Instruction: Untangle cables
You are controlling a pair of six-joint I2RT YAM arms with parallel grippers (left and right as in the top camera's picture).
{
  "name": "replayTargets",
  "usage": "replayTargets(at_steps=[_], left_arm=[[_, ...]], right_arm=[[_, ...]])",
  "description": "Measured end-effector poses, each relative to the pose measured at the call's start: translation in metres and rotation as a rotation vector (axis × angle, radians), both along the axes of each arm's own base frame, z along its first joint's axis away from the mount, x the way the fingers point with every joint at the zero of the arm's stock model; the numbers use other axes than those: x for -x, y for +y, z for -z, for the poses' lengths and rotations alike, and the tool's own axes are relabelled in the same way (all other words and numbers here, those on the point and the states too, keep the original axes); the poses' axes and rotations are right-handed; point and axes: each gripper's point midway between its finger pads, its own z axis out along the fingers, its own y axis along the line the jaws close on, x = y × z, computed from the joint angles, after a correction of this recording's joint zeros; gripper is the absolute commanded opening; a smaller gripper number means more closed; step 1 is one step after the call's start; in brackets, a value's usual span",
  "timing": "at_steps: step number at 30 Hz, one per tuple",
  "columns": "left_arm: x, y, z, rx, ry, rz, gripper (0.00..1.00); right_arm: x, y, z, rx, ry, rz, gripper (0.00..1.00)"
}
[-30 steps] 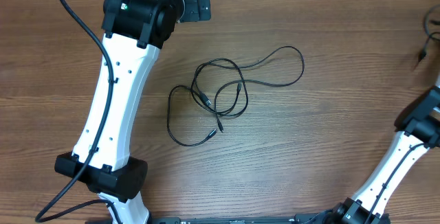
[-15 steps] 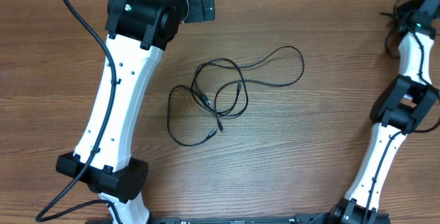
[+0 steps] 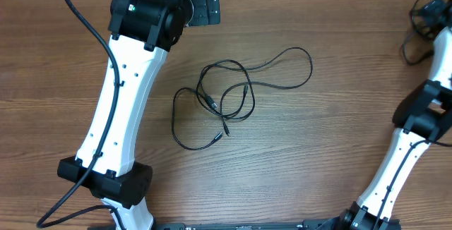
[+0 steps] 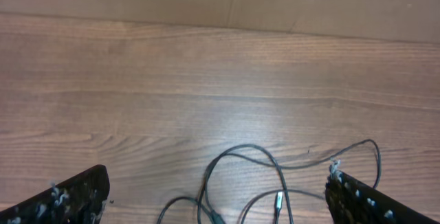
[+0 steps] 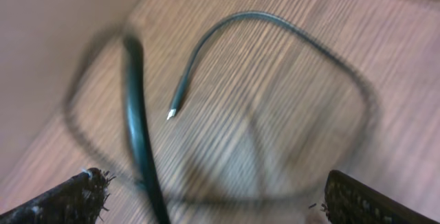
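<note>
Left tool (image 4: 213, 186) gapes wide above the tangled cables (image 3: 212, 106); right tool (image 5: 213, 186) also spread wide, holding nothing.

stretches the left arm (image 3: 120, 103) from a black base joint at the lower left of the overhead frame, white link slanting up to a black wrist at the top, left of centre. spreads the left gripper (image 4: 218, 183) wide, with its fingers (image 4: 69, 200) in the bottom corners of the wrist view. bends the right arm (image 3: 395, 166) up from the bottom right to a black elbow at mid right. parts the right gripper (image 5: 213, 183) wide too, tips in both lower corners.
</note>
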Motion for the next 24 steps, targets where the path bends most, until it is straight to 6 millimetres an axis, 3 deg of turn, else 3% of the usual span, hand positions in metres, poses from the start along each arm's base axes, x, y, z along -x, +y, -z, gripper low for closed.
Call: replayTargets(at_steps=[2,5,8,10,12,16,20,24], left_arm=[[0.003,0.001,0.002,0.0,0.015,-0.006,1.0],[0.009,0.006,0.008,-0.02,0.046,-0.018,1.0],[0.012,0.011,0.011,-0.041,0.064,-0.038,1.0],[0.013,0.013,0.012,-0.047,0.069,-0.046,1.0],[0.014,0.014,0.013,-0.048,0.071,-0.055,1.0],[0.014,0.016,0.012,-0.052,0.069,-0.063,1.0],[0.012,0.016,0.011,-0.053,0.061,-0.067,1.0],[0.012,0.016,0.011,-0.053,0.062,-0.067,1.0]], right_arm=[[0.01,0.01,-0.041,0.002,-0.001,-0.011,1.0],[0.02,0.039,-0.126,0.004,-0.076,-0.065,1.0],[0.026,0.079,-0.181,-0.033,-0.141,-0.162,1.0],[0.035,0.115,-0.196,-0.103,-0.132,-0.243,1.0],[0.049,0.156,-0.185,-0.213,-0.053,-0.318,1.0],[0.072,0.23,-0.136,-0.412,0.164,-0.465,1.0],[0.075,0.295,-0.106,-0.427,0.305,-0.7,1.0],[0.084,0.354,-0.093,-0.366,0.418,-0.891,1.0]])
